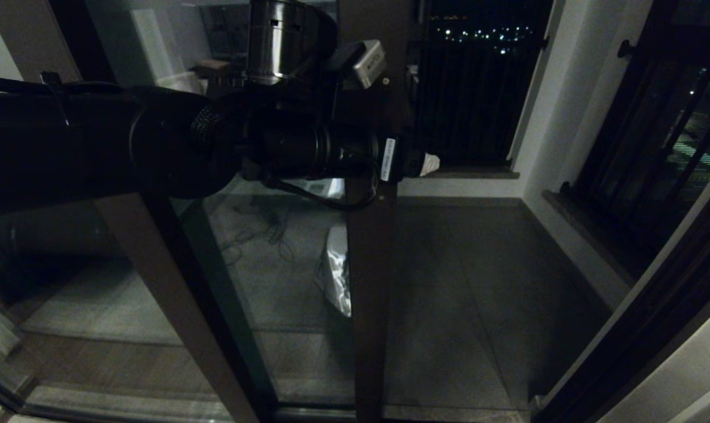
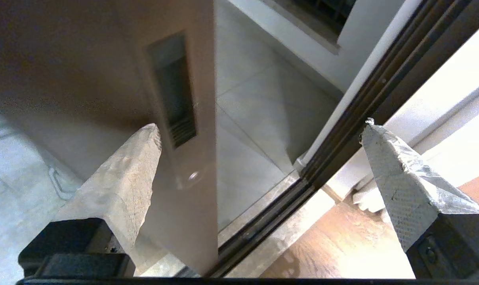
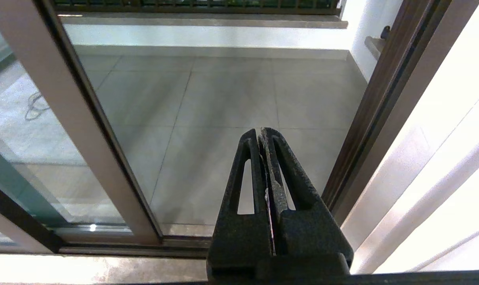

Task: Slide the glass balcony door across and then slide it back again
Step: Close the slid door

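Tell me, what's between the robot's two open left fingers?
In the left wrist view, the door's brown edge, with its handle slot, sits between the left gripper's spread fingers, beside one and apart from the other.

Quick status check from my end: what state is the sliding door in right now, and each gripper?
Glass balcony door: partly open, with a gap to the jamb on the robot's right; handle slot empty.
Left gripper: open, fingers straddling the door's edge stile, one fingertip at the stile face beside the slot.
Right gripper: shut, empty, away from the door, pointing at the balcony floor.
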Tool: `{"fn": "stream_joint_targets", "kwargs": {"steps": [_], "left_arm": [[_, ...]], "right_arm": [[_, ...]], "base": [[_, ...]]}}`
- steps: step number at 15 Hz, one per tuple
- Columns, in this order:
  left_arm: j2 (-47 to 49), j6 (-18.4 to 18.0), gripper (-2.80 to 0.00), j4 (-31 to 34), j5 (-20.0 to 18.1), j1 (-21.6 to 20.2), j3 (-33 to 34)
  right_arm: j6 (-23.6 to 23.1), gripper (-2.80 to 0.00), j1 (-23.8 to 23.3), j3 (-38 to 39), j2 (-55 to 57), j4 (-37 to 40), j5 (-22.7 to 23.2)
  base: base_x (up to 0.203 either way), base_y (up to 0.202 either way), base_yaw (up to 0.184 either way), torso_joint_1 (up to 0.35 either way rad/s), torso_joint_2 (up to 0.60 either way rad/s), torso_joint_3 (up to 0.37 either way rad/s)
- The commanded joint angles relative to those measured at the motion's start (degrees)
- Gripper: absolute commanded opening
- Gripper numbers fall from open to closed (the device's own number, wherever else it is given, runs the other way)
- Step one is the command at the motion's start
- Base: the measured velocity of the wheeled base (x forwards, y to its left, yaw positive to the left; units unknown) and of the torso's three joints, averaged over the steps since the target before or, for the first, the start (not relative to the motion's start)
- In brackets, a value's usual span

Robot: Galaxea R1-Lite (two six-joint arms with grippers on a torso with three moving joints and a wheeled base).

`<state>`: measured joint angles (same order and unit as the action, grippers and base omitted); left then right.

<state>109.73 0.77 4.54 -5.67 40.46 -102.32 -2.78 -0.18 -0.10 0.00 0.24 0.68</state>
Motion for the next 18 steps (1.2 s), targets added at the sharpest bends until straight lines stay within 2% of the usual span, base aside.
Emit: {"fn": "stream_joint_targets", "kwargs": {"steps": [1,5,8,11,13,14,16,18], "left_arm": [[-2.15,0.23,0.0,0.71,0.4,0.49,0.6],[-4.2,1.33,0.0,0.79,0.4,0.59,1.61],[-10.37,2.73,0.0,0.99,0.81,0.27,4.43],[-20.78,3.61,0.0,2.28,1.02,-2.6,11.31],[-29.5,3.7,0.0,2.99,1.07,-6.09,19.6],[-33.82,3.68,-2.8,3.28,1.12,-8.31,23.8],[-42.83,3.58,-2.8,4.91,1.14,-13.3,31.54],[-52.0,3.55,-2.8,6.78,1.13,-20.08,37.65]], "right_arm": [[-0.03,-2.8,0.01,0.01,0.09,0.02,0.03],[-0.03,-2.8,0.01,0.01,0.09,0.02,0.03],[-0.03,-2.8,0.01,0.01,0.09,0.02,0.03],[-0.03,-2.8,0.01,0.01,0.09,0.02,0.09],[-0.03,-2.8,0.02,0.01,0.09,0.02,0.03],[-0.03,-2.8,0.01,0.01,0.09,0.02,0.03],[-0.03,-2.8,0.01,0.01,0.09,0.02,0.03],[-0.03,-2.8,0.01,0.01,0.09,0.02,0.03]], "base": [[0.0,0.0,0.0,0.0,0.0,0.0],[0.0,0.0,0.0,0.0,0.0,0.0],[0.0,0.0,0.0,0.0,0.0,0.0],[0.0,0.0,0.0,0.0,0.0,0.0],[0.0,0.0,0.0,0.0,0.0,0.0],[0.0,0.0,0.0,0.0,0.0,0.0],[0.0,0.0,0.0,0.0,0.0,0.0],[0.0,0.0,0.0,0.0,0.0,0.0]]}}
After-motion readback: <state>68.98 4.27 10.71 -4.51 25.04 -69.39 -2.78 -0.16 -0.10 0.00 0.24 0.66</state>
